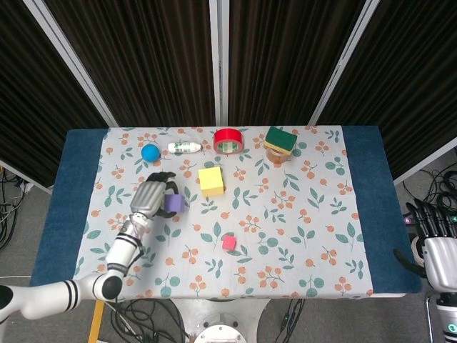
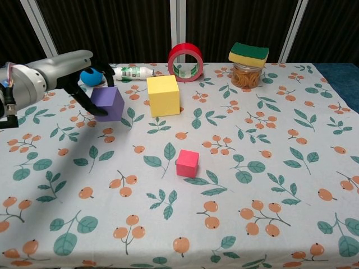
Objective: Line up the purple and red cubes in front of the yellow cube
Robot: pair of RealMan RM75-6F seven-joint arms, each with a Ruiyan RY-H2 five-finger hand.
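Left robot hand [image 2: 84, 84]: fingers curled around the purple cube [image 2: 107, 103], which appears lifted off the counter [image 2: 269, 168], just left of the yellow cube [image 2: 163, 95]. Red cube [image 2: 187, 163]: resting in front of the yellow cube, apart from it. Recommended handling: carry the purple cube level to the strip in front of the yellow cube, beside the red one, and set it square before letting go. Right robot hand [image 1: 434, 239]: idle off the counter's right edge, fingers apart, empty. Obscured: the left fingertips behind the purple cube. Its underside clears the cloth.
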